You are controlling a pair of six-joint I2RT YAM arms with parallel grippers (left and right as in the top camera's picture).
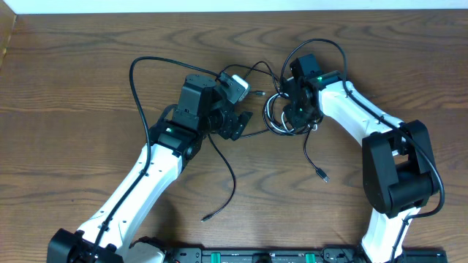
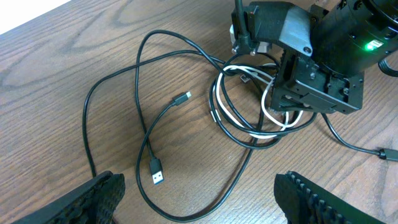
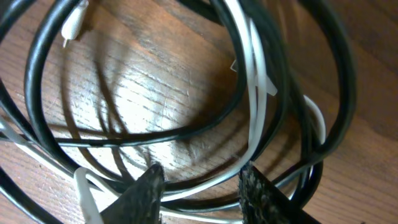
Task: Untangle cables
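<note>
The cables lie as a tangled coil (image 1: 280, 113) of black cords and one white cord at the table's middle. My right gripper (image 1: 295, 117) is down in that coil. In the right wrist view its fingers (image 3: 142, 194) stand apart, and the white cable (image 3: 255, 93) and a black cable (image 3: 186, 130) cross the gap (image 3: 202, 186) unpinched. My left gripper (image 2: 200, 183) is wide open, left of the coil (image 2: 249, 109), with a black loop (image 2: 193, 214) lying on the wood between its fingers. A USB-A plug (image 2: 157, 174) and a small plug (image 2: 182, 98) lie loose.
One loose black end trails toward the front edge (image 1: 208, 216). Another ends at a plug (image 1: 322, 175) in front of the right arm. A cord loops out to the far left (image 1: 135, 80). The right gripper's black body (image 2: 317, 68) looms over the coil.
</note>
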